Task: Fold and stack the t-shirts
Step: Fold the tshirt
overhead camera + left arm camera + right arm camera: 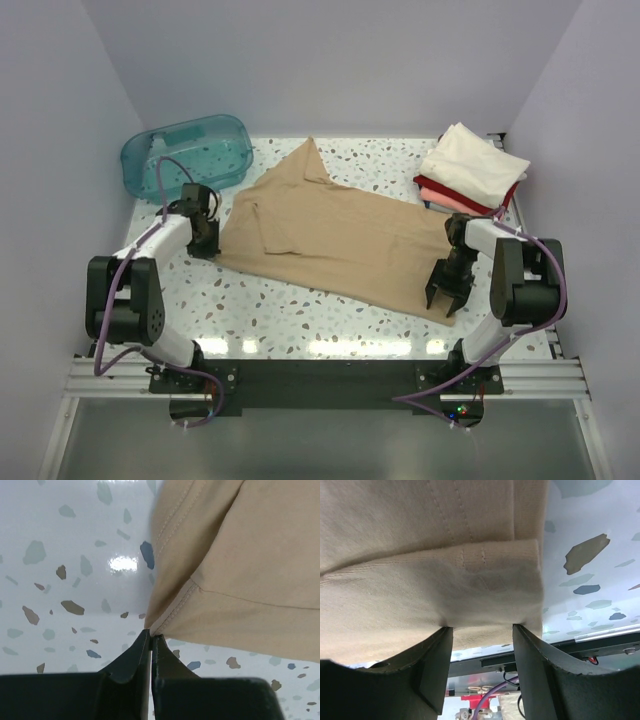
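Red shirt (436, 190) mostly hidden under cream shirt (472, 165) (pink shirt (433, 204) seemingly likewise).

This is a robotics lab test cell. Plain pale walls (60, 120) box in a speckled terrazzo-pattern table (300, 310) at 9, 12 and 3 o'clock. At 6 o'clock an aluminium rail (110, 375) carries two black-and-white robot arms (140, 290), with purple cables (97, 340) looping from their bases.
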`<action>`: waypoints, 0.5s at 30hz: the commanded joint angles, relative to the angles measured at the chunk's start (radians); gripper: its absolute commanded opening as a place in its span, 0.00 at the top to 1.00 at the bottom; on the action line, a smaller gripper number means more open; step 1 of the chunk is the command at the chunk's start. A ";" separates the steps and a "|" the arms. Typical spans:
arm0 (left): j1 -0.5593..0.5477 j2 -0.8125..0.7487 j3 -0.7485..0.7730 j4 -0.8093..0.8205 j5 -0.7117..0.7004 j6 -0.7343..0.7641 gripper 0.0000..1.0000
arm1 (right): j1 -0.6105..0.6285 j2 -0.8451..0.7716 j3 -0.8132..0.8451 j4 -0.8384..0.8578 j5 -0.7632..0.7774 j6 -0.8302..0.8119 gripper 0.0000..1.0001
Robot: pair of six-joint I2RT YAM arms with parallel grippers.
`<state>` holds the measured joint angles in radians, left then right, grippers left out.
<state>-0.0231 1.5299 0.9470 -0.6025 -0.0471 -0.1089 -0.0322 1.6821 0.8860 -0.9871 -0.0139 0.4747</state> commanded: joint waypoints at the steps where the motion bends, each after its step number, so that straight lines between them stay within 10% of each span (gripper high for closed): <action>1: -0.031 0.055 0.048 -0.094 -0.130 0.000 0.94 | 0.000 0.036 -0.012 0.097 0.172 -0.015 0.45; 8: -0.032 0.095 0.102 -0.186 -0.255 -0.064 0.55 | -0.002 0.033 -0.012 0.099 0.175 -0.021 0.44; 15: -0.034 0.026 0.176 -0.250 -0.220 -0.074 0.49 | 0.000 -0.008 0.013 0.074 0.173 -0.028 0.44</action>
<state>-0.0555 1.6234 1.0550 -0.8085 -0.2604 -0.1650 -0.0322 1.6802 0.8898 -0.9989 0.0154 0.4583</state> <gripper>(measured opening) 0.504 0.557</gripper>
